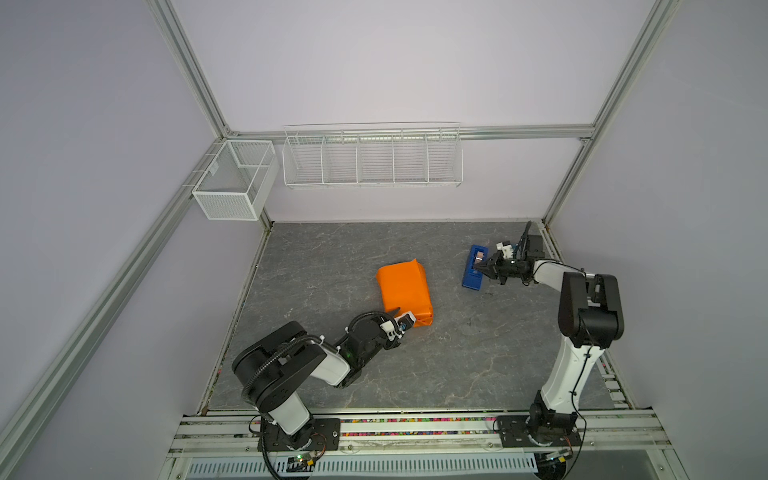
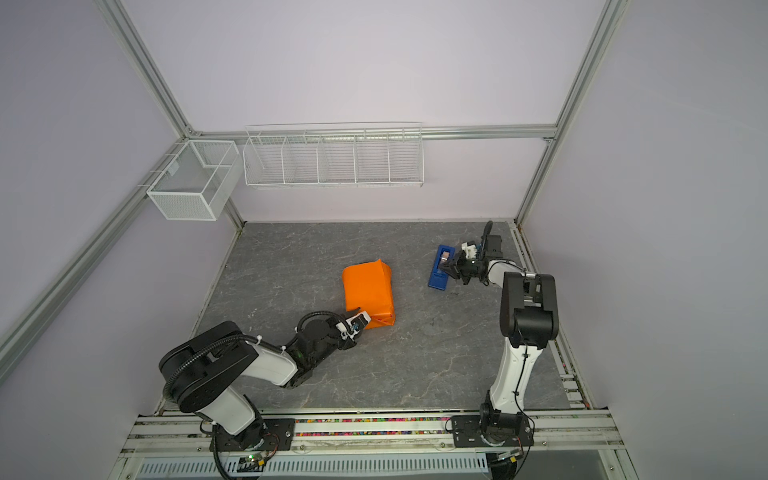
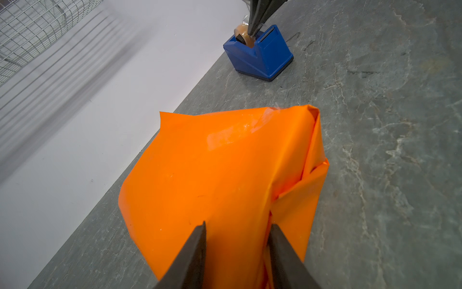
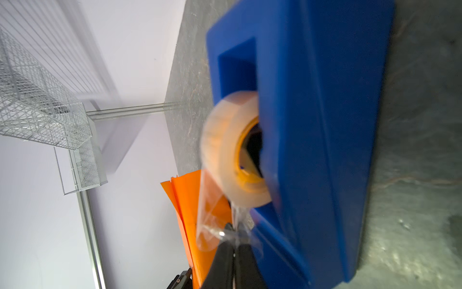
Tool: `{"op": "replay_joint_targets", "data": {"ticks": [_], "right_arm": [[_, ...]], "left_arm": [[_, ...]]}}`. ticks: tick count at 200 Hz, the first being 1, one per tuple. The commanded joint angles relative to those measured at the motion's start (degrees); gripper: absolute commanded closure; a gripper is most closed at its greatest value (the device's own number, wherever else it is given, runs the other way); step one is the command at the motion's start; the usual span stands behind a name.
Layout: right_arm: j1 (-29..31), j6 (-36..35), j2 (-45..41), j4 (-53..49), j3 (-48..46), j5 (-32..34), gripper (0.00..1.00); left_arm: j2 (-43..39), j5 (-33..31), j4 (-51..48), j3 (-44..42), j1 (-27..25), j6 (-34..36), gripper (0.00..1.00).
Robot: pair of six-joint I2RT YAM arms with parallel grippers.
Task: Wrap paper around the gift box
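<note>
Pinches the loose end of a clear tape strip in the right hand, jaws fully together, fingertips just beside the tape roll. Has the strip running from that roll to the fingertips, above the blue tape dispenser. Sets the right hand over the dispenser in the upper right of the grey surface in a top view. Carries the right arm upright from its base at the lower right, bends it at a high elbow, and reaches up and left with the wrist rolled onto its side.

Straddles the near end of the paper with the left hand, jaws part-way closed, one finger on either side of a bunched fold and pressed against it. Lays the left arm low over the surface at the lower left of both top views, elbow folded, forearm pointing up and right to the lower end of the parcel, hand touching it there.

Shows the paper as an orange parcel near the middle of the surface, well apart from the dispenser, folded over so that the gift box stays hidden inside. Bears a short piece of clear tape across its top face, near the far edge in the left wrist view.

Hangs a mesh basket on the left wall and a long wire rack on the back wall, in the upper left and upper middle of the frame.
</note>
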Motion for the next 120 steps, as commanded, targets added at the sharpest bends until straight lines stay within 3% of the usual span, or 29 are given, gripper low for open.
{"op": "replay_joint_targets", "data": {"ticks": [1, 76, 120], "right_arm": [[1.1, -0.6, -6.6, -3.3, -1.6, -0.9, 0.93], [4.4, -1.3, -18.7, -5.6, -16.5, 1.2, 0.93], [6.3, -2.9, -16.2, -5.0, -20.5, 2.2, 0.93]], "left_arm": [[0.0, 0.0, -2.2, 0.7, 0.5, -0.6, 0.59], [0.0, 0.0, -2.3, 0.8, 0.5, -0.6, 0.59], [0.1, 0.0, -2.3, 0.8, 0.5, -0.6, 0.59]]}}
